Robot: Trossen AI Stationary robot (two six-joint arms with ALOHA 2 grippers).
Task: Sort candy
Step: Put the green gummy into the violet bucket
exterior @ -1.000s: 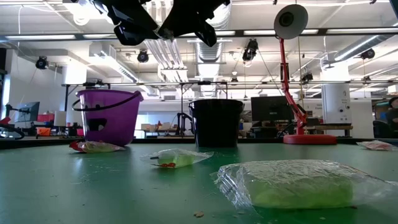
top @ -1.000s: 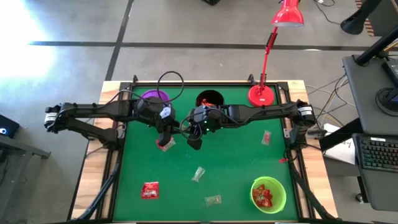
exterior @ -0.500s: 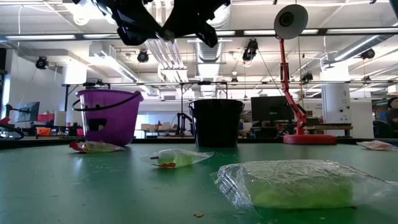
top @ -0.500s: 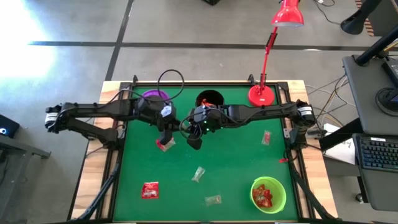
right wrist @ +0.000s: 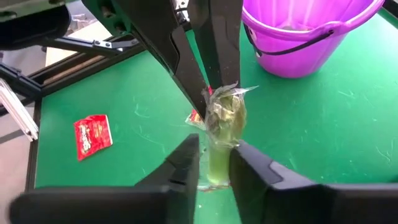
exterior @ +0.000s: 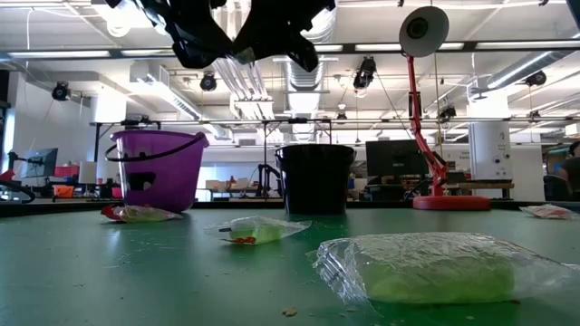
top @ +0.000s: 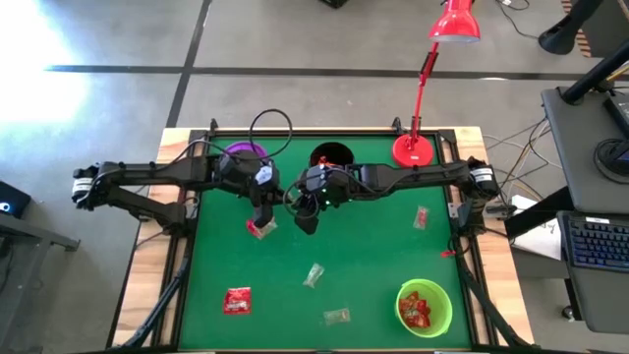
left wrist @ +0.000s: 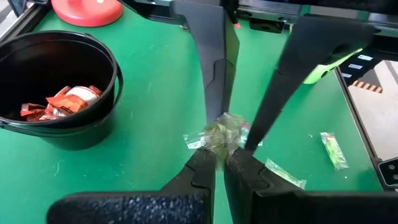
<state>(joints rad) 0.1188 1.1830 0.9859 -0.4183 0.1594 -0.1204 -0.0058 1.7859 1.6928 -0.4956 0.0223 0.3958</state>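
Pale green sweet in clear wrap (right wrist: 222, 134) held above mid-table, nearer the far edge, passing between the two arms. Left gripper (left wrist: 219, 163) clamped tight on the crinkled upper end. Right gripper (right wrist: 214, 163) with jaws a little apart around the lower end; cannot tell whether the pads touch the wrapper. Purple cup (top: 244, 154) at far left edge, black cup (top: 331, 157) just right of it, red sweets already inside. Judgement: handover step. Best to spread the right jaws fully and back straight off before swinging left, avoiding a snag or tug on the wrapper. Loose sweets (top: 237, 300) waiting near the front edge.
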